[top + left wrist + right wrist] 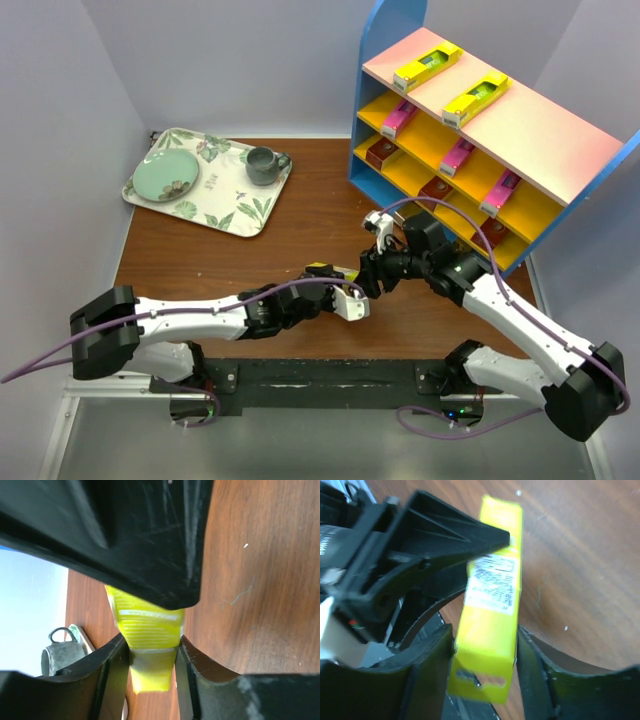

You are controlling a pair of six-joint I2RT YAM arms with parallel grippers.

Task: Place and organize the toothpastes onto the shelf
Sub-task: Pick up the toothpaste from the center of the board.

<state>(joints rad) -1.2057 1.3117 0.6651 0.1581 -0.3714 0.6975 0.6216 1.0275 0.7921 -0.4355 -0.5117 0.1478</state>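
A yellow toothpaste carton (322, 269) hangs above the middle of the table between both grippers. My left gripper (152, 650) is shut on one end of this carton (147, 625), with both fingers pressed against its sides. My right gripper (485, 645) stands open around the other end (492, 580), where a thin gap shows at the right finger. The two grippers meet tip to tip, the left gripper (345, 287) facing the right gripper (370, 277). The shelf (480, 130) at the back right holds two yellow cartons (427, 64) on top, pink ones (457, 156) below and dark red ones (434, 187) lowest.
A floral tray (225, 205) at the back left carries a green plate (166, 176) and a grey cup (262, 165). Pale walls close the table on the left and at the back. Cables loop over both arms.
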